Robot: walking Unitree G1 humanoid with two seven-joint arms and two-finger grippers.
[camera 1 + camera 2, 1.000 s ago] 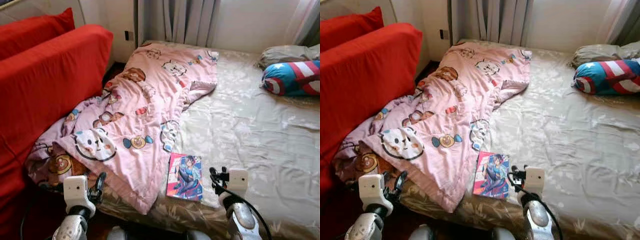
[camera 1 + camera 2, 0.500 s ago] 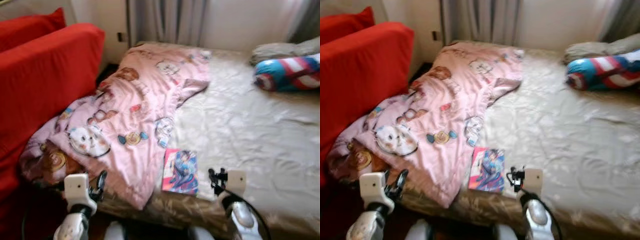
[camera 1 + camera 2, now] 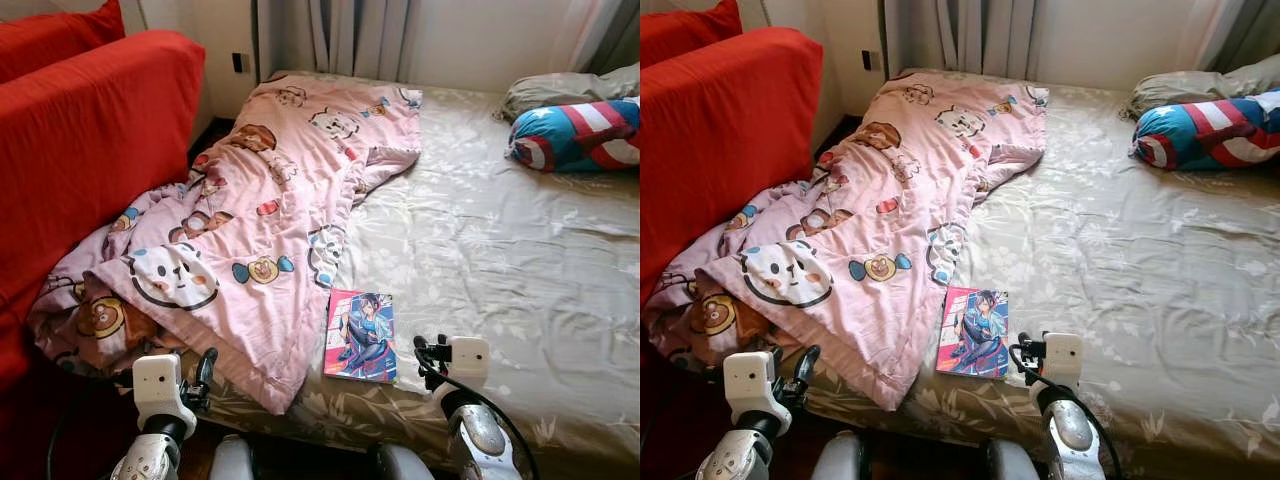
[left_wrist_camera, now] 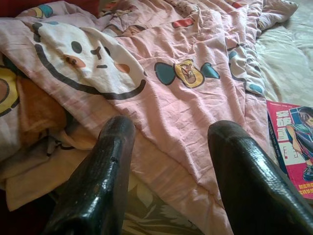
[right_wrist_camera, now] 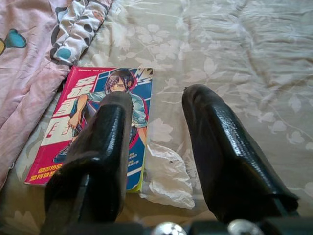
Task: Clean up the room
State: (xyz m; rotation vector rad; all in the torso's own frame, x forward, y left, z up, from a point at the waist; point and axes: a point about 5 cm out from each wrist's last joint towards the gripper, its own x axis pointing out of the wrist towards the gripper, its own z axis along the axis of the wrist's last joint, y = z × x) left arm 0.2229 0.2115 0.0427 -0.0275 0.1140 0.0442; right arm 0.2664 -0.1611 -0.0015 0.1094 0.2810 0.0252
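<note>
We find the thin pink-and-blue manga book (image 3: 361, 335) lying flat near the foot edge of the bed (image 3: 520, 260), just beside the hem of the pink cartoon-print quilt (image 3: 270, 200), with a crumpled white tissue (image 5: 168, 178) at its near corner. It looks light, stiff and glossy, so we would pinch an edge or slide it off the mattress. Our right gripper (image 5: 156, 142) and left gripper (image 4: 171, 166) both hover with fingers spread, empty.

The comic book (image 5: 98, 117) cover lettering is large down its left side.
</note>
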